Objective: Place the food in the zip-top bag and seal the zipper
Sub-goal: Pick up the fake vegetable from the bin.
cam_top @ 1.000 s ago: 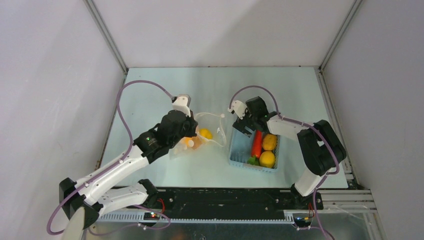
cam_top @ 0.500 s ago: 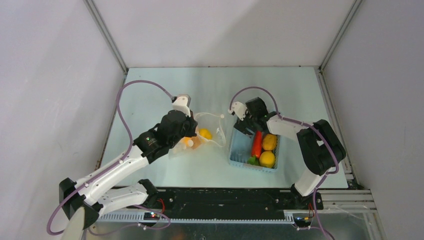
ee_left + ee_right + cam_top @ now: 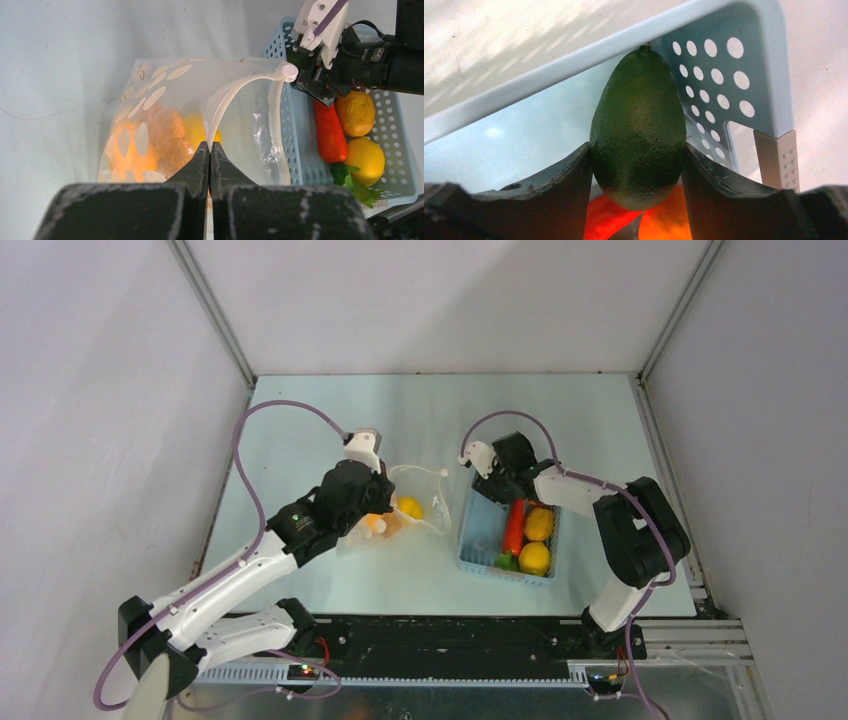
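Clamped on a green piece (image 3: 639,110) lying along its fingers, the right gripper (image 3: 636,165) has the bag (image 3: 150,100) mouth just leftward, the left gripper (image 3: 209,150) pinching the zipper (image 3: 226,101) open.

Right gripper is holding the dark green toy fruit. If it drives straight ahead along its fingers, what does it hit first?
Probably the floor of the light blue perforated plastic basket. The tip of the dark green oval toy fruit in the right gripper sits right at it, though depth is unclear.
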You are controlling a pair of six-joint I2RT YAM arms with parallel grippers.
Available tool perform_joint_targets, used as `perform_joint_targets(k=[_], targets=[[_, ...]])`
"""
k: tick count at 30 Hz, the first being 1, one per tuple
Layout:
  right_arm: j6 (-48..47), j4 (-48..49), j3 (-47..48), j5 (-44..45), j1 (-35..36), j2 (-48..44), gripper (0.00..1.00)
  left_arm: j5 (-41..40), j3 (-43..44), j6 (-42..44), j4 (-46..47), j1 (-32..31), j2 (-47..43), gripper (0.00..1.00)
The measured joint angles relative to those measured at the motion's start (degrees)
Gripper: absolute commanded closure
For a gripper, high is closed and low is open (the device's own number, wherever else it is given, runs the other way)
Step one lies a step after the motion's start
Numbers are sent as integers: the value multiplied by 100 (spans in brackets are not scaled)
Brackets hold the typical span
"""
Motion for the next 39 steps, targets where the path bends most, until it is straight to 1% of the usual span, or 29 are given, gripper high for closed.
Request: perform_joint_targets(k=[3, 8, 12, 16, 21, 27, 31, 33, 35, 39], targets=[[20, -114, 52, 74, 0, 0, 49, 2, 0, 0, 0, 0, 0, 100], [186, -267, 72, 221, 11, -13, 53, 4, 0, 0, 0, 2, 0, 100], [570, -575, 81, 378, 9, -151, 57, 4, 0, -2, -2, 2, 0, 100], [1040, -953, 83, 413, 4, -426, 59, 11, 0, -2, -2, 2, 2, 100], [1709, -1303, 83, 236, -7, -782, 59, 55, 0, -2, 0, 2, 39, 100], [2736, -1648, 83, 184, -22, -1220, 61, 79, 0, -2, -4, 0, 57, 100], [3353, -1971, 79, 122, -57, -1716, 60, 162, 0, -4, -2, 2, 57, 100], [3536, -2037, 33, -22, -74, -2068, 60, 186, 0, -4, -2, 2, 57, 100], [3622, -1989, -120, -350, -87, -2616, 58, 205, 0, -4, -2, 2, 57, 100], [3545, -1532, -654, -1615, 17, -3834, 57, 238, 0, -4, 4, 4, 57, 100]])
